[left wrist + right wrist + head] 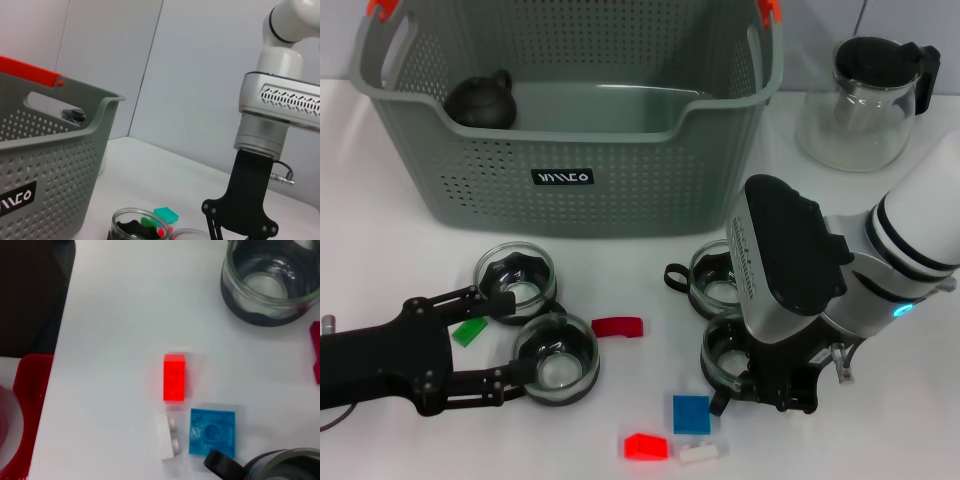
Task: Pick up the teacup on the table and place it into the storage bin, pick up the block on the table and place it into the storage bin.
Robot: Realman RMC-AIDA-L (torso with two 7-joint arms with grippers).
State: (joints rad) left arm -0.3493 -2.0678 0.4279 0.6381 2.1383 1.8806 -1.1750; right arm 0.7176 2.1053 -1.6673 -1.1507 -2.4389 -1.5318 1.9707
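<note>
Arm and claw construction, both sides

Left claw [510,340]: matte black linkage fingers with visible pivot screws. Right claw [765,395]: black, under a silver-grey vented wrist housing on a white arm (black joint bands, one blue indicator light, thin black cable).

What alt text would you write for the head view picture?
Left gripper open above two glass teacups on the white table, before the grey storage bin; right gripper over another teacup, coloured blocks nearby.

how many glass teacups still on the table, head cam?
4. One by the left gripper, one just beyond its lower fingertip, one in front of the storage bin, one partly under the right gripper. More may be hidden by the arm.
</note>
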